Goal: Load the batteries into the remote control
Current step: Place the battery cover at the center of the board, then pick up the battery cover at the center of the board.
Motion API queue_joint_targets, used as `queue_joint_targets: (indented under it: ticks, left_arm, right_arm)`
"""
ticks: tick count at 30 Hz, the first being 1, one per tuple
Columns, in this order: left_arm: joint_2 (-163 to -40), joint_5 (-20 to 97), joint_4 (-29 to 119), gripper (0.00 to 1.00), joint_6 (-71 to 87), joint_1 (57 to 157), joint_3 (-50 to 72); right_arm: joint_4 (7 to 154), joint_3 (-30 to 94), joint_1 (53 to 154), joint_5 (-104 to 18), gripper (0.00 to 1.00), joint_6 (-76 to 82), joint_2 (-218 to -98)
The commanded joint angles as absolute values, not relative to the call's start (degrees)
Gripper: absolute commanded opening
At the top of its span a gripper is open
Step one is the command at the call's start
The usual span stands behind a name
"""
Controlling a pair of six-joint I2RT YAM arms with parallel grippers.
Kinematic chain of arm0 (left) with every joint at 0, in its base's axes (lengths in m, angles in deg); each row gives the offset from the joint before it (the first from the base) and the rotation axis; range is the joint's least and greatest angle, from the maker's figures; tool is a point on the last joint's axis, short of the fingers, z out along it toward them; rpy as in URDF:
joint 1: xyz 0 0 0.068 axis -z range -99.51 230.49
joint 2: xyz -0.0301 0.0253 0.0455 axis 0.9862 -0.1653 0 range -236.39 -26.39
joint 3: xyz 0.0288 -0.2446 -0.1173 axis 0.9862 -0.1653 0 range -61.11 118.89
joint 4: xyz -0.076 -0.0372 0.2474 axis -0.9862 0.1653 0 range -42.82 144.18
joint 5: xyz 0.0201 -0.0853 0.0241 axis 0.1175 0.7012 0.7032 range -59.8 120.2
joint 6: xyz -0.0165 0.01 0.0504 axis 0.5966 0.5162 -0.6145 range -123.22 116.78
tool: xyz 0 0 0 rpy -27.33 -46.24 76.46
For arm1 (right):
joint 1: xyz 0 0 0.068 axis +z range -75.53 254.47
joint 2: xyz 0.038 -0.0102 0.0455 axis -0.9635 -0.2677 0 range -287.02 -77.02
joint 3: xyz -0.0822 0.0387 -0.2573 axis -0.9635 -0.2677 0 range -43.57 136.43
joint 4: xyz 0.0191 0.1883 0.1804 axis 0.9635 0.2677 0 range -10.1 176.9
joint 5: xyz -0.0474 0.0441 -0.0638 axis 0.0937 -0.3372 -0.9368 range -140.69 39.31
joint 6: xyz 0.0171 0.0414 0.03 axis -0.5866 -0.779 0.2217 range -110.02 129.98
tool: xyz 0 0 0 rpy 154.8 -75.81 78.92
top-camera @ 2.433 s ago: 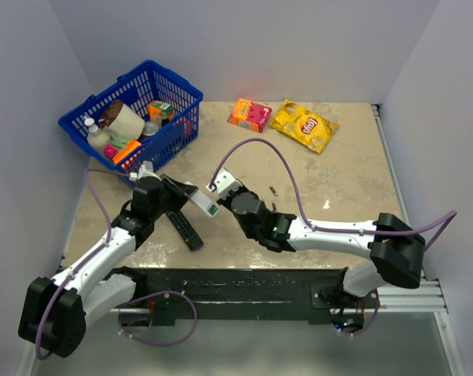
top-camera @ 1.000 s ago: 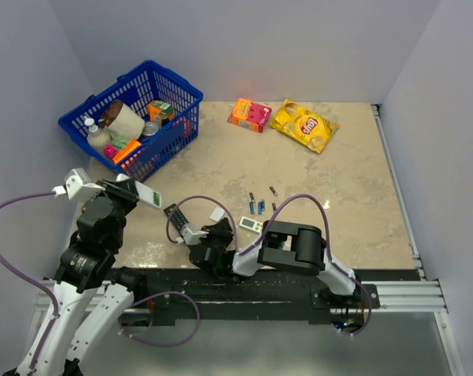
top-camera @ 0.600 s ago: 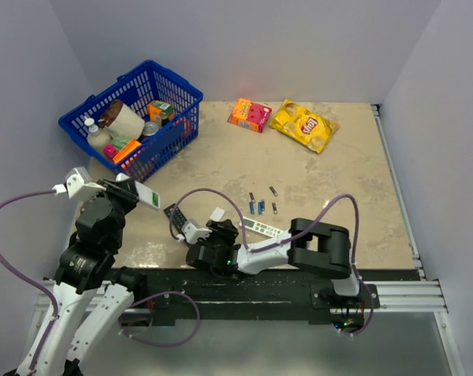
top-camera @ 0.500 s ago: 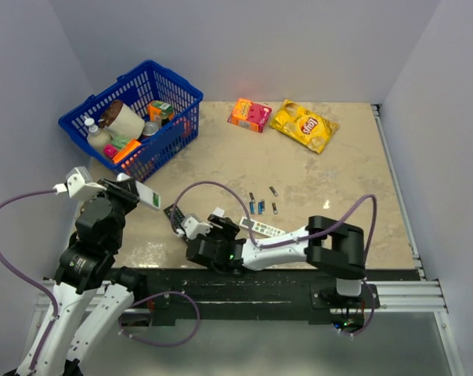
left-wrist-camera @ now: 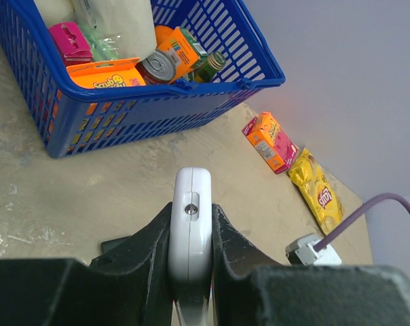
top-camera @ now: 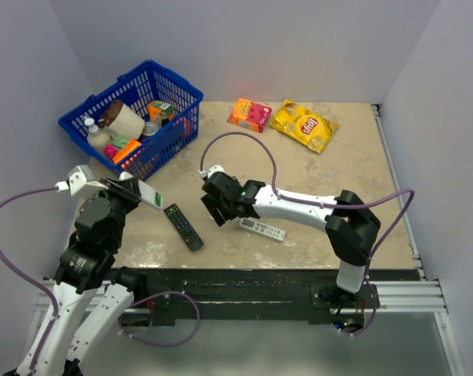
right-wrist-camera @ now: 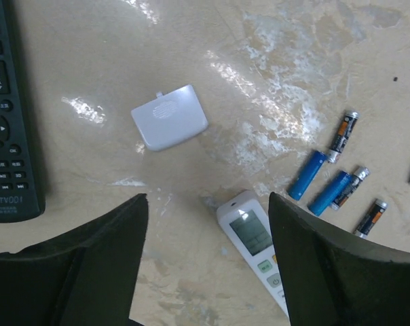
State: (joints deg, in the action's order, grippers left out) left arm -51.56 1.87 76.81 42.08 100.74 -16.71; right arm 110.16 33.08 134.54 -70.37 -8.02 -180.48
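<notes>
White remote control is clamped in the left tool above the tabletop, while the right tool hangs wide and empty over the white lid, so grasping the lid seems next.

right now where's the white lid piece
In the right wrist view, the white lid lies on the table between the black remote and the blue batteries, near the slim white remote.
</notes>
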Motion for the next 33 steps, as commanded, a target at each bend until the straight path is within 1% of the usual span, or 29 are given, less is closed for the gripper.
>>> queue_joint_targets:
  ticks: [1, 3, 7, 12, 16, 21, 26, 28, 33]
  left_arm:
    - [-52.05, 3.57, 73.55, 0.0, 40.64, 100.35, -14.53]
    - [-52.14, 3.75, 73.38, 0.0, 40.38, 100.35, -14.62]
    - [-52.4, 4.01, 73.38, 0.0, 40.02, 100.35, -14.44]
    - [-52.76, 4.19, 73.2, 0.0, 39.41, 100.35, -14.09]
    - [-53.02, 4.01, 73.38, 0.0, 38.97, 100.44, -13.74]
    - [-53.28, 3.92, 73.11, 0.0, 38.79, 100.44, -13.91]
    - [-53.63, 4.1, 72.85, 0.0, 38.97, 100.44, -14.0]
    - [-53.81, 4.1, 72.94, 0.0, 38.97, 100.44, -14.0]
    - [-54.34, 4.36, 72.67, 0.0, 39.14, 100.44, -14.0]
  right_arm:
    - [113.65, 38.08, 134.33, -63.34, 0.77, -6.29, -182.66]
    - [112.86, 38.87, 133.97, -63.08, 0.83, -2.61, -183.45]
    - [112.77, 41.94, 133.88, -60.98, 0.91, 2.15, -187.23]
    - [112.6, 44.06, 133.1, -59.48, 0.93, 7.77, -192.16]
    - [111.98, 44.5, 131.78, -57.37, 0.91, 9.71, -193.65]
    - [112.24, 45.46, 130.9, -54.21, 0.83, 13.76, -195.49]
    - [112.68, 45.64, 129.85, -53.24, 0.8, 14.64, -196.99]
    - [112.77, 45.47, 129.32, -51.05, 0.77, 14.99, -197.52]
    - [114.26, 46.43, 128.61, -50.86, 0.72, 16.57, -198.84]
